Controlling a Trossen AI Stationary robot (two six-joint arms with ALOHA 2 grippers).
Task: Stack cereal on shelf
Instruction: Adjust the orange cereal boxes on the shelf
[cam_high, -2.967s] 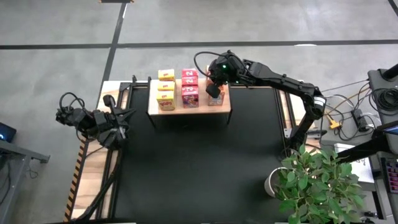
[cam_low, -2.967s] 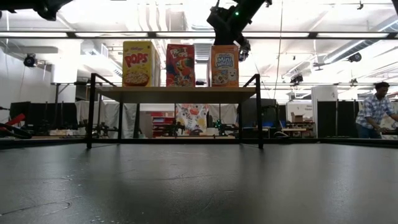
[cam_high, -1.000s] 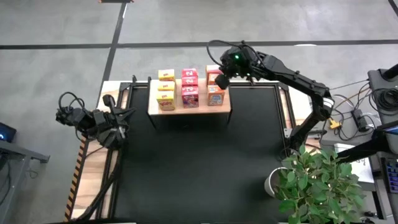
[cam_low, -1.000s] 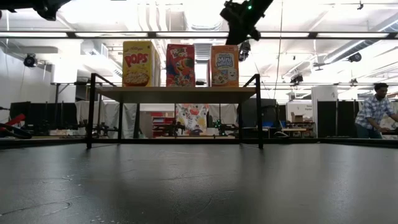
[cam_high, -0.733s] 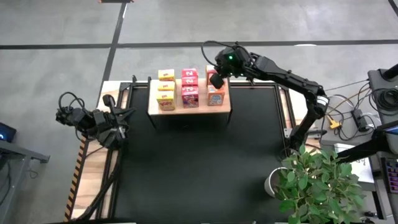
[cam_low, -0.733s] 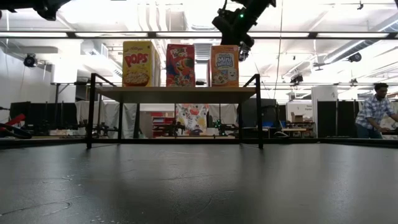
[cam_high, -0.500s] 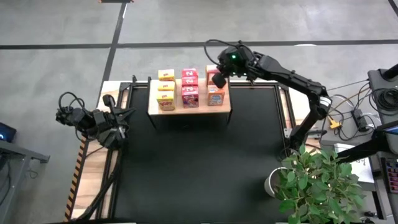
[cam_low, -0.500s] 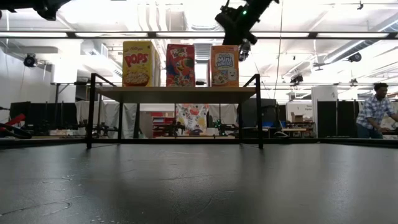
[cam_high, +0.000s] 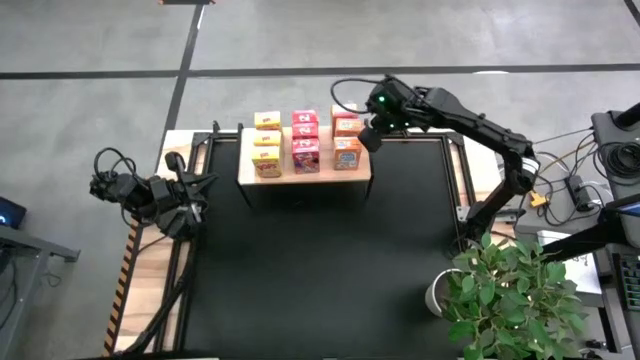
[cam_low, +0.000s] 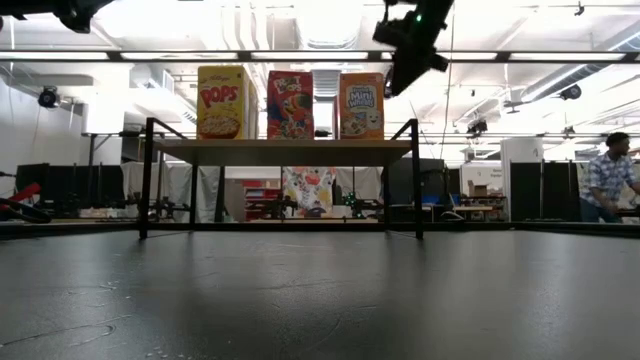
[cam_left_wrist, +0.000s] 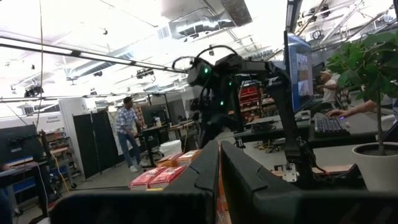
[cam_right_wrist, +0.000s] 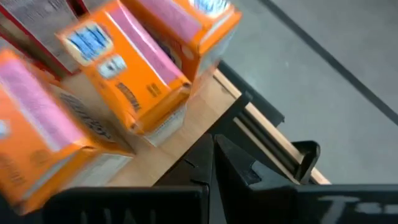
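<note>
The shelf (cam_high: 305, 172) is a light wood board on black legs with nine cereal boxes standing on its top in three columns: yellow (cam_high: 266, 143), pink-red (cam_high: 305, 140) and orange (cam_high: 347, 140). In the low view the front yellow (cam_low: 225, 102), red (cam_low: 290, 104) and orange box (cam_low: 361, 105) stand side by side on the shelf (cam_low: 280, 150). My right gripper (cam_high: 366, 137) (cam_low: 393, 78) hangs shut just right of the orange column, above the shelf's right edge (cam_right_wrist: 186, 137), touching nothing; the nearest orange box (cam_right_wrist: 124, 74) is close ahead of it. My left gripper (cam_high: 188, 196) waits shut at the table's left edge.
A large black mat (cam_high: 320, 260) covers the table in front of the shelf. A potted plant (cam_high: 510, 290) stands at the near right corner. Cables (cam_high: 570, 185) lie off the table's right side. A person (cam_low: 605, 175) stands far back in the room.
My right gripper has moved from above the far orange boxes toward the table's right edge, ending beside the orange column. The boxes have stayed in place.
</note>
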